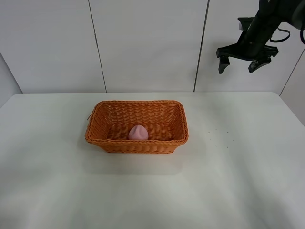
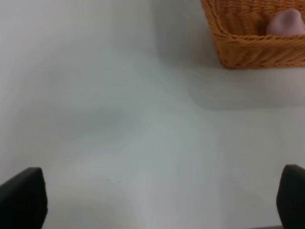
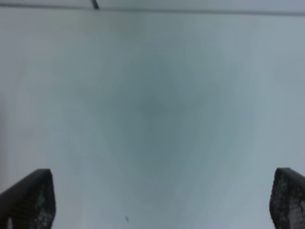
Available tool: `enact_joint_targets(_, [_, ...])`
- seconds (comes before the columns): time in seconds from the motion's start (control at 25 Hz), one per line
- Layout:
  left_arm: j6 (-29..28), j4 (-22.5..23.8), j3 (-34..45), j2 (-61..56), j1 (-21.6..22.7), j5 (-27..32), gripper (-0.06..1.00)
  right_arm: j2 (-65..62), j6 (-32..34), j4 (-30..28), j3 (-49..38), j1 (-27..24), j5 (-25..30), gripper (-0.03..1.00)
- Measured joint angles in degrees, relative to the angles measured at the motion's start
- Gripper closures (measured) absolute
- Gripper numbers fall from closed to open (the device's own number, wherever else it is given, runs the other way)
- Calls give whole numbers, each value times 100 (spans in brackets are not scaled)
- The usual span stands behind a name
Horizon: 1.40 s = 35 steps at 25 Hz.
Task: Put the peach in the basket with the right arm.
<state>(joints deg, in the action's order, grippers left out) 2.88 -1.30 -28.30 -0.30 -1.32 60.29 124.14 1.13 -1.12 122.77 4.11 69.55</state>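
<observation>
The pink peach [image 1: 138,132] lies inside the orange-brown wicker basket [image 1: 101,135], near its front wall, at the middle of the white table. In the left wrist view a corner of the basket [image 2: 248,50] shows with the peach [image 2: 286,22] inside it. My right gripper [image 1: 240,61] hangs high at the back right, far above the table, open and empty; in its own view the right gripper [image 3: 162,202] shows wide-spread fingers over bare table. My left gripper [image 2: 162,198] is open and empty over the table, away from the basket; the exterior view does not show it.
The white table [image 1: 238,181] spreads wide around the basket. A white panelled wall [image 1: 147,43] stands behind it. A few tiny dark specks [image 1: 218,136] dot the table right of the basket.
</observation>
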Motion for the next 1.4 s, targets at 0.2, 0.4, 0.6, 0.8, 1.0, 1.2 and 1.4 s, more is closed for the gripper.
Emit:
enact_joint_targets(0.2, [0, 0, 0, 0, 0, 0, -4, -1110, 0, 0, -1424, 0, -6, 27])
enact_joint_targets(0.4, [0, 0, 0, 0, 0, 0, -4, -2640, 0, -24, -3284, 0, -11, 27])
enact_joint_targets(0.6, [0, 0, 0, 0, 0, 0, -4, -4303, 0, -30, -5126, 7, -11, 27])
enact_joint_targets(0.8, [0, 0, 0, 0, 0, 0, -4, -6080, -12, -28, -6921, 7, 6, 27])
enact_joint_targets(1.0, [0, 0, 0, 0, 0, 0, -4, -8009, -113, -28, -8463, 7, -638, 27])
enact_joint_targets(1.2, [0, 0, 0, 0, 0, 0, -4, -9960, -113, 50, -9307, 7, -1095, 27])
enact_joint_targets(1.4, [0, 0, 0, 0, 0, 0, -4, -11247, -113, 62, -9459, 7, -1071, 27])
